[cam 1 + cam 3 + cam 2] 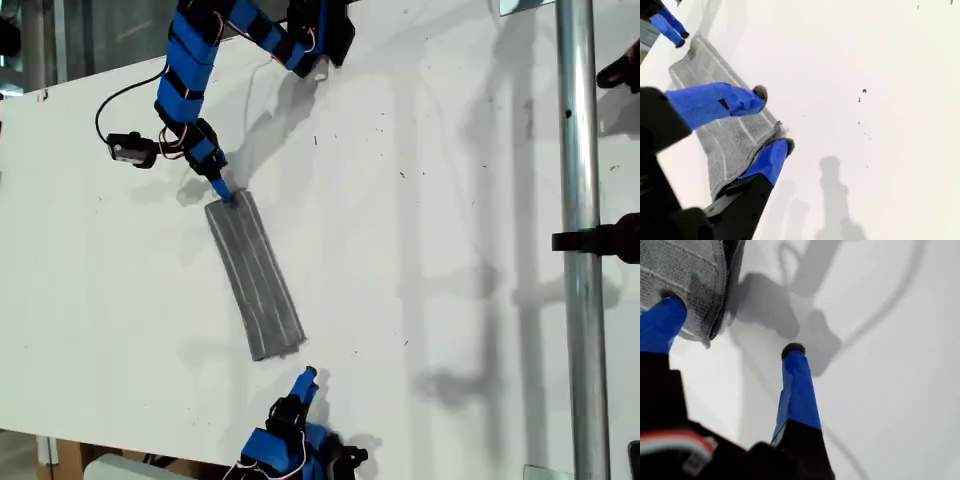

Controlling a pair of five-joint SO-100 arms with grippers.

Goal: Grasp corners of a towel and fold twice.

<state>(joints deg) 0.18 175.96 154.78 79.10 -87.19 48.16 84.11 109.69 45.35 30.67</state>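
Closest in, at six o'clock in the exterior view, my second gripper point(307, 377) with blue-taped fingers points toward the near end of the towel point(255, 275), a grey soft cloth with thin pale stripes. Its jaws stand released, holding nothing. Its own camera shows my second gripper point(774, 119) with the fingers spread over that end of the towel point(735, 135); I cannot tell whether they touch it.

The towel lies flat on the white table point(430, 250) as a long narrow strip, running from eleven o'clock to five o'clock, left of the exterior view's centre.

At its eleven o'clock end, my first gripper point(222, 194) meets the cloth. My first gripper point(731, 324) is spread wide: one fingertip presses on the towel point(685, 265) near a rounded corner point(705, 340), the other on bare table. Nothing is clamped.

A shiny metal pole point(575, 250) crosses at three o'clock.
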